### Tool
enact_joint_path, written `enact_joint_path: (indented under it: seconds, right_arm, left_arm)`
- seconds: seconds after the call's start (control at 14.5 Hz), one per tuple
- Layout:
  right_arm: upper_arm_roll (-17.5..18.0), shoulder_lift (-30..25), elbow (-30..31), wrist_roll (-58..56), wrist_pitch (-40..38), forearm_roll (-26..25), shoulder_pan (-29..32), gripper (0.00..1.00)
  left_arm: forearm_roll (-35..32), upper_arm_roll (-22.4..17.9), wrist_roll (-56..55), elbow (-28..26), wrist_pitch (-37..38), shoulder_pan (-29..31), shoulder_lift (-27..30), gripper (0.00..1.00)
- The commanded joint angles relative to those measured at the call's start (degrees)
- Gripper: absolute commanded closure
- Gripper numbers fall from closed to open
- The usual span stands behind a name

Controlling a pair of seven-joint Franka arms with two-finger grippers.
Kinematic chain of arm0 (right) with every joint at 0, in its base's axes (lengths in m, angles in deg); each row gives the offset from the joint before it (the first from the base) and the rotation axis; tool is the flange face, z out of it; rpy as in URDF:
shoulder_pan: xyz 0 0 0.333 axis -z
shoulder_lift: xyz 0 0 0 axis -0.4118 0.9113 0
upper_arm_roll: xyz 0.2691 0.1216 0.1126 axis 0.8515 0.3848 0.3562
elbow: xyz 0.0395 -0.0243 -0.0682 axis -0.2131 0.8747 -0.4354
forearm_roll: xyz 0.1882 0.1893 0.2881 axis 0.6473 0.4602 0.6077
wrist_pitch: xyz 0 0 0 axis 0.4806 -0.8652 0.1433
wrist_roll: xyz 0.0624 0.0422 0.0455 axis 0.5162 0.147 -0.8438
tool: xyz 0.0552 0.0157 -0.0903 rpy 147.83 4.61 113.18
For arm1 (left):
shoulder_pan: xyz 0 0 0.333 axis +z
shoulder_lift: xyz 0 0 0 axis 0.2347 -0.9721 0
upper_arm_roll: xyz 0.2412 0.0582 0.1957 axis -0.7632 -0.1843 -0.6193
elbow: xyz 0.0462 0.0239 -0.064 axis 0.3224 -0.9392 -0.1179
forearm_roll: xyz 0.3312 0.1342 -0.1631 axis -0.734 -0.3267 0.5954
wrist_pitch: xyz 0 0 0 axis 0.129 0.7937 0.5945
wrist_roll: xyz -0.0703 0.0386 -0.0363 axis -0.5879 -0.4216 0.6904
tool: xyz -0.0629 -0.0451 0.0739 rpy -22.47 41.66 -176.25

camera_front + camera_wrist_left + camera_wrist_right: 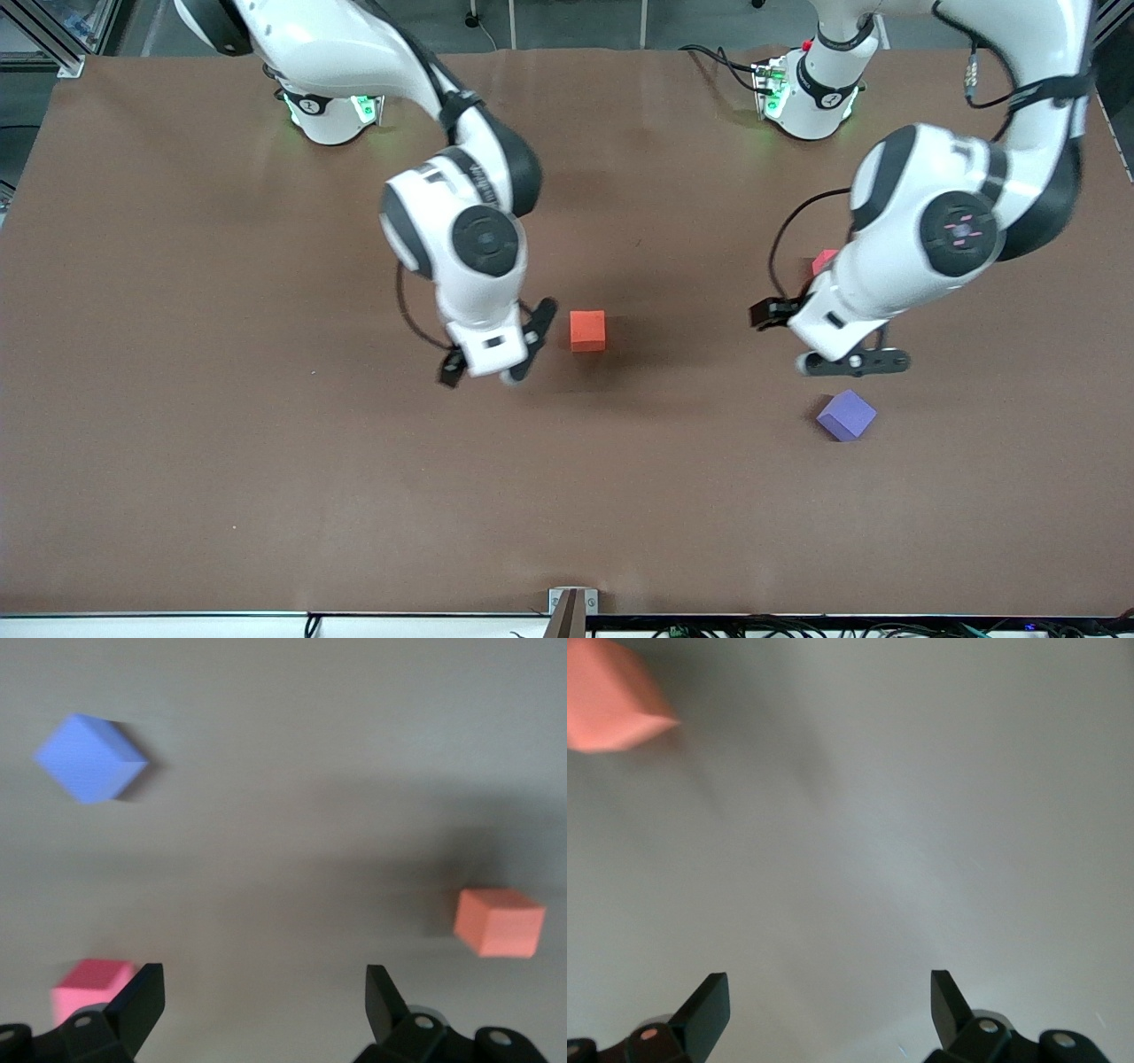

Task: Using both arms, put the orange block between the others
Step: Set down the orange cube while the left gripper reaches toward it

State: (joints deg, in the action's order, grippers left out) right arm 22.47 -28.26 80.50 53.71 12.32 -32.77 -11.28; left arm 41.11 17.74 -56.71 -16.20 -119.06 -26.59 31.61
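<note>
Front view: orange block (pixel 587 330) alone, open tabletop (pixel 266 443) all around.

The right end effector (pixel 829 1005) was seen with its two black fingers (pixel 709 1003) spread wide apart, and nothing was held between them. Bare worktop (pixel 886 833) was shown under and between the fingers. The orange block (pixel 607 695) was caught at one corner of the view, cut off by the edge, resting on the worktop well apart from the fingers.
</note>
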Motion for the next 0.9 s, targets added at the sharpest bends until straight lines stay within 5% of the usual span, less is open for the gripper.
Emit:
enact_joint_path:
  seconds: [0.0, 0.28, 0.83]
  right_arm:
    - [-7.1, -1.4, 2.2, 2.1, 0.7, -0.4, 0.5, 0.0]
    - [-8.9, -3.3, 2.2, 2.8, 0.2, 9.6, 10.7, 0.0]
    - [-9.4, -9.2, 2.8, 30.6, -8.8, 12.9, 17.2, 0.0]
  left_arm:
    - [0.7, -0.3, -7.4, 1.7, -4.5, -4.4, -4.7, 0.0]
    - [0.6, -0.3, -15.7, 4.2, -10.0, -10.9, -11.2, 0.0]
    - [-0.1, -0.8, -24.8, 7.8, -19.4, -20.1, -20.5, 0.0]
